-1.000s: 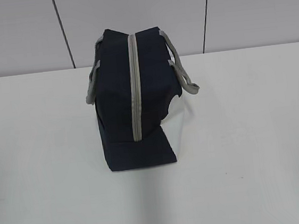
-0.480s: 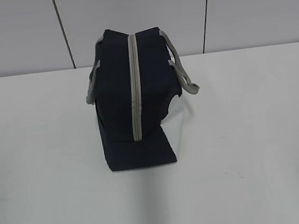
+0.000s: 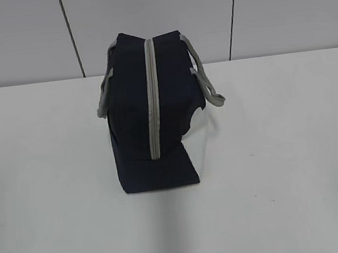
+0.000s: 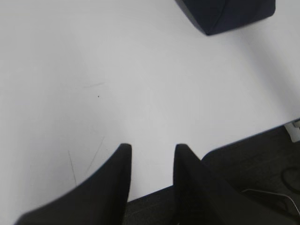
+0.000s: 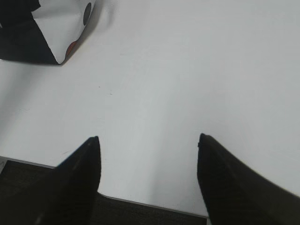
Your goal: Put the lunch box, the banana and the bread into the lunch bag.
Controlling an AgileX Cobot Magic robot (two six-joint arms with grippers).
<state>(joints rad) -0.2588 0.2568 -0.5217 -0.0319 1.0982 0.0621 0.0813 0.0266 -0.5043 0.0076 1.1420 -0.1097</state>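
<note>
The navy-blue lunch bag (image 3: 149, 113) stands on the white table (image 3: 292, 150), its grey zipper (image 3: 151, 98) shut along the top and end, grey strap handles hanging at both sides. A corner of it shows in the left wrist view (image 4: 225, 13) and its white lower panel in the right wrist view (image 5: 58, 28). The lunch box, the banana and the bread are out of view. My left gripper (image 4: 152, 149) is open and empty over the table's near edge. My right gripper (image 5: 149, 139) is open wide and empty over the near edge. Neither gripper shows in the exterior view.
A grey panelled wall (image 3: 158, 19) stands behind the table. The table's front edge (image 4: 243, 138) and dark floor with cables show below both grippers. Faint scratches (image 4: 89, 157) mark the tabletop.
</note>
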